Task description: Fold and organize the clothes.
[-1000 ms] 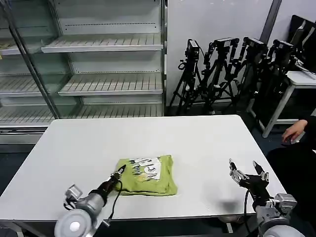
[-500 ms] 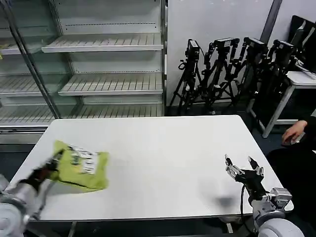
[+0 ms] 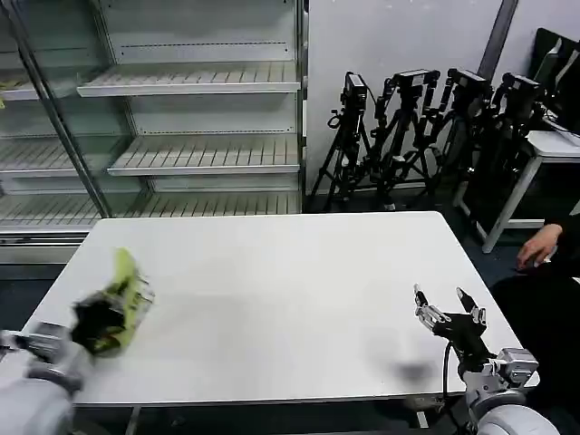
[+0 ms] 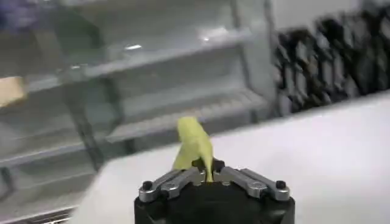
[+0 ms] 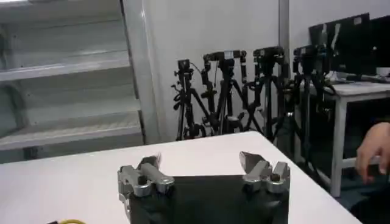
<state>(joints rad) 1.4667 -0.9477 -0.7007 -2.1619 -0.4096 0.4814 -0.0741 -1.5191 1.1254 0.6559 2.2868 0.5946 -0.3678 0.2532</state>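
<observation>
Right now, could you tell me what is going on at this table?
The left gripper has the folded green T-shirt pinched between its fingers and holds it at the left edge of the white table, with the shirt bunched and hanging from the grip. The right gripper waits over the table's right front corner with its fingers open, holding nothing.

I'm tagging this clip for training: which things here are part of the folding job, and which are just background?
Part of the job:
- lime T-shirt, bunched in the left gripper at the table's left edge
- white table
- right gripper, open, idle at the near right

Background:
- metal shelves
- tripods
</observation>
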